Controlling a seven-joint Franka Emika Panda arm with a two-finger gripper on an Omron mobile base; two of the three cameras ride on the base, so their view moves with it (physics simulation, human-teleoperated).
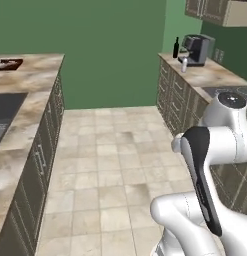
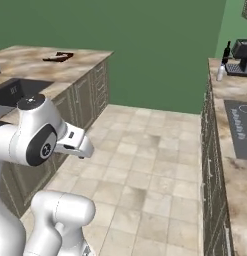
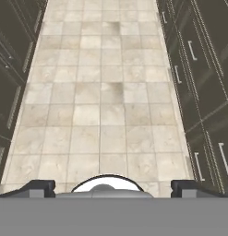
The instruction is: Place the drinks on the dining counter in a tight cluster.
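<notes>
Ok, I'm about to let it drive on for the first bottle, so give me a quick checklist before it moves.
1. Gripper open and empty: ok.
2. Wine bottle upright by the coffee machine: ok.
3. Small blue-capped bottle standing in front of the machine: ok.
4. Squat maroon bottle located: cannot tell.
5. Tiled floor between the counters free: ok.
6. Bottles within reach now: not ok; they stand at the side counter's far end.

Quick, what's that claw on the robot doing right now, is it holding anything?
Gripper: open, fingers wide apart, holding nothing; it points down at the tiled floor.
</notes>
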